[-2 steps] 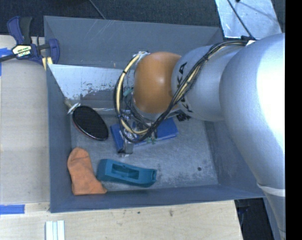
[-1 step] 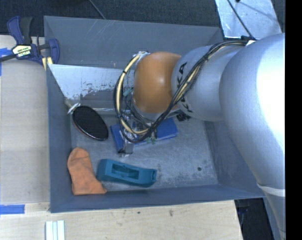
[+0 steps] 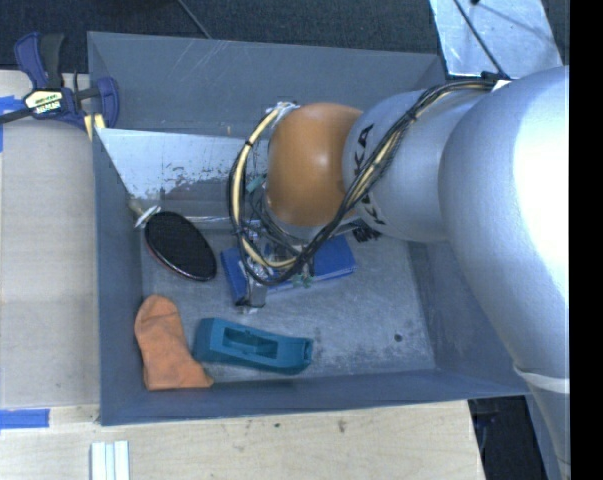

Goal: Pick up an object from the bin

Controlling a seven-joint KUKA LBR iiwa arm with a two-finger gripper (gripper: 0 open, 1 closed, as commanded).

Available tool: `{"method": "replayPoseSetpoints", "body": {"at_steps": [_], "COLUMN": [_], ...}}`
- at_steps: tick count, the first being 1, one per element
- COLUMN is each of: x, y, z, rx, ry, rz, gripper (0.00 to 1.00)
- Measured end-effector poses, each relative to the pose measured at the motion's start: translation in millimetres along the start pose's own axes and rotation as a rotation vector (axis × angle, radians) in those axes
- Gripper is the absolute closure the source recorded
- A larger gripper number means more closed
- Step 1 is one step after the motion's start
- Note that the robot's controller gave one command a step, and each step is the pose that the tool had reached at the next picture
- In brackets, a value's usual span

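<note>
Pincer (image 3: 247,293) hangs over a flat, rectangular blue block (image 3: 331,263) in the metal bin (image 3: 116,268).

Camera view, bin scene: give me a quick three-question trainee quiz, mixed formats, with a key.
1. True or false: the black oval object lies left of the gripper in the view.
2. Multiple choice: which thing lies directly right of the orange object, along the near wall of the bin? A) black oval object B) teal block C) gripper
3. Short answer: what lies partly hidden under the arm's wrist, just right of the gripper?

Key:
1. True.
2. B.
3. A flat blue thing.
</note>
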State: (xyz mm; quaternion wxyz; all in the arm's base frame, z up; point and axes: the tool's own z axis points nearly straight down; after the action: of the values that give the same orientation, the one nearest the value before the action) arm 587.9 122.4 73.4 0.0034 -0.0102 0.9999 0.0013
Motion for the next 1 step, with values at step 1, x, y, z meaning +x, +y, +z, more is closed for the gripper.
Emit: {"method": "replayPoseSetpoints", "body": {"at_steps": [1], "x": [1.4], "y": [-0.4], "z": [-6.8], "rx": [0.002], "ry": [0.007], "rz": [0.000], "gripper": [1.00]}}
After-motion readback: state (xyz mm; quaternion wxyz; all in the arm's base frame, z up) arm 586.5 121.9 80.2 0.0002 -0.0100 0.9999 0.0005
